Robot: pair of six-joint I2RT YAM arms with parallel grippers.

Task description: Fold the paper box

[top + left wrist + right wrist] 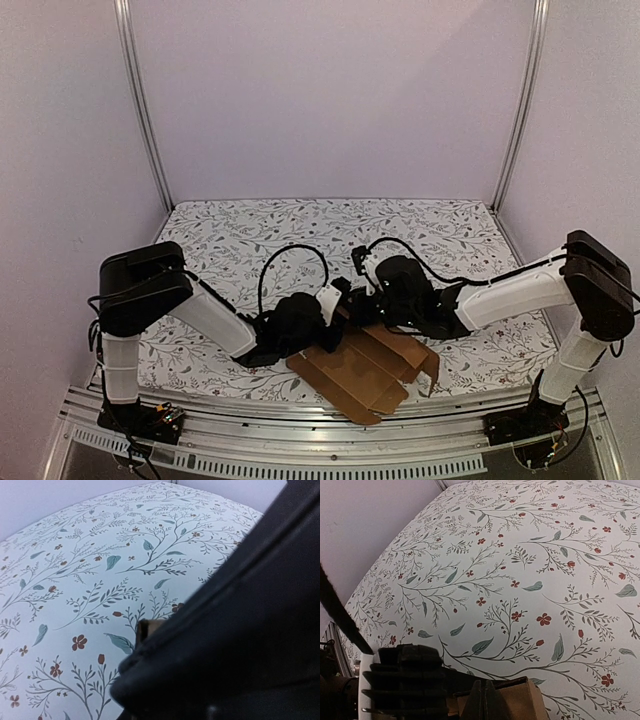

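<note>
The paper box (365,375) is a brown cardboard sheet, partly folded, lying near the table's front edge with a flap raised at its far side. Both grippers meet at that far edge. My left gripper (340,303) comes in from the left, and its jaws are hidden. The left wrist view shows only a corner of the paper box (150,626) behind the right arm's black body (240,630). My right gripper (485,700) is shut, fingertips pressed together against the paper box (525,700). In the top view the right gripper (362,308) sits close to the left one.
A floral tablecloth (300,230) covers the table. Pale walls and two metal posts (140,100) (522,100) enclose it. A metal rail (300,420) runs along the front. Black cables (290,255) loop above the wrists. The left gripper's ribbed black body (402,680) shows beside my right fingers.
</note>
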